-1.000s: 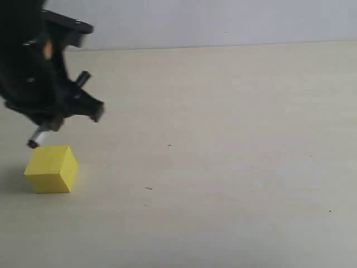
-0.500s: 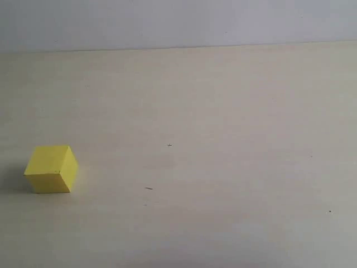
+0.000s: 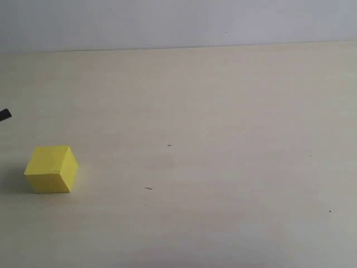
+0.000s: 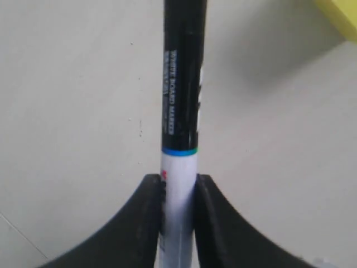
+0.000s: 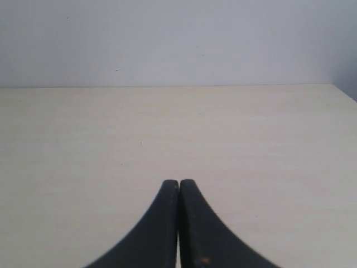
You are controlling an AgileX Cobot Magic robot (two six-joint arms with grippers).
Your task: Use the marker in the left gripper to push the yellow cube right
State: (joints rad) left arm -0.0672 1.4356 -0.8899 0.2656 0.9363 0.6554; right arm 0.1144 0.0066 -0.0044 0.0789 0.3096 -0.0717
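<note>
The yellow cube (image 3: 51, 169) rests on the pale table at the left of the exterior view. Only a small black tip (image 3: 4, 115) shows at that view's left edge, above and left of the cube; I cannot tell what it belongs to. In the left wrist view my left gripper (image 4: 178, 184) is shut on the marker (image 4: 181, 100), gripping its white barrel with the long black cap pointing away. A corner of the cube (image 4: 341, 15) shows near the cap end, apart from it. My right gripper (image 5: 178, 184) is shut with nothing in it, over bare table.
The beige table (image 3: 223, 139) runs back to a pale wall (image 3: 178, 22). Tiny dark specks (image 3: 169, 145) mark the surface right of the cube.
One second ago the left arm hung over the cube with the marker. It then left the exterior view, and now a black tip shows at the left edge. The cube stayed put.
</note>
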